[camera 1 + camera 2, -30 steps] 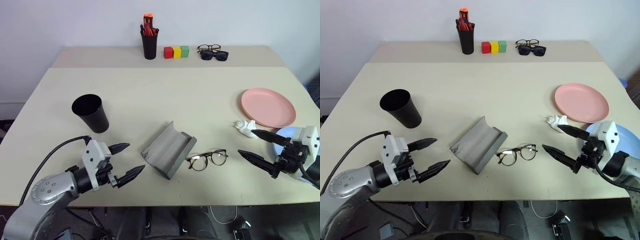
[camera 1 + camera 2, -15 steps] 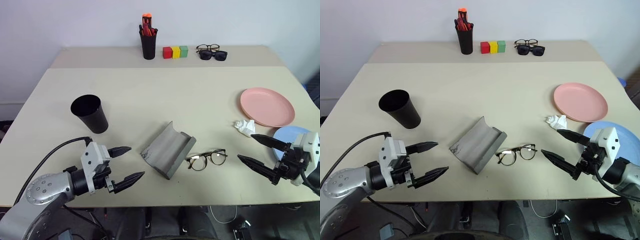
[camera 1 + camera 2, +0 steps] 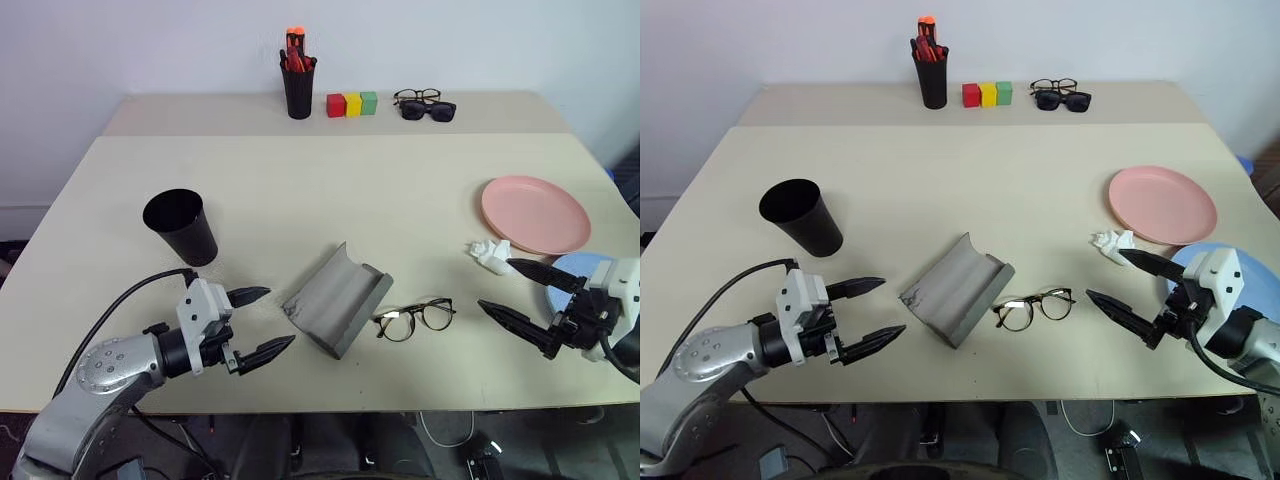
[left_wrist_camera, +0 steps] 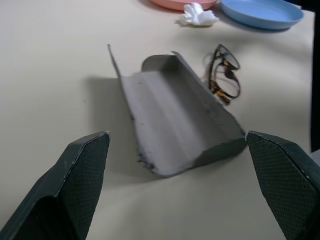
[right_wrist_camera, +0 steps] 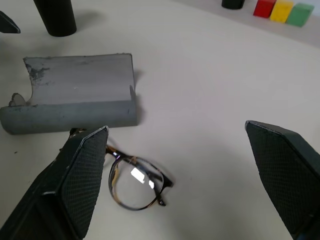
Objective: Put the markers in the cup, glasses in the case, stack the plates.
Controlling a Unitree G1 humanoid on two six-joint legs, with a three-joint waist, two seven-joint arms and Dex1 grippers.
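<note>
- Lying near the table's (image 3: 300,180) front edge, the glasses (image 3: 414,319) stretch sideways between the case (image 3: 337,299) and the right gripper (image 3: 517,293).
- Right gripper is nearer them; left gripper (image 3: 258,324) faces the case; both gape wide, empty.

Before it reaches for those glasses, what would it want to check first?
1. Case lying open: ok.
2. Glasses beside the case, nothing on them: ok.
3. Right end effector open, empty, short of the glasses: ok.
4. Left end effector open, empty, near the case: ok.
5. Glasses' arms folded flat enough for the case: cannot tell.
6. Crumpled tissue off the glasses: ok.
</note>
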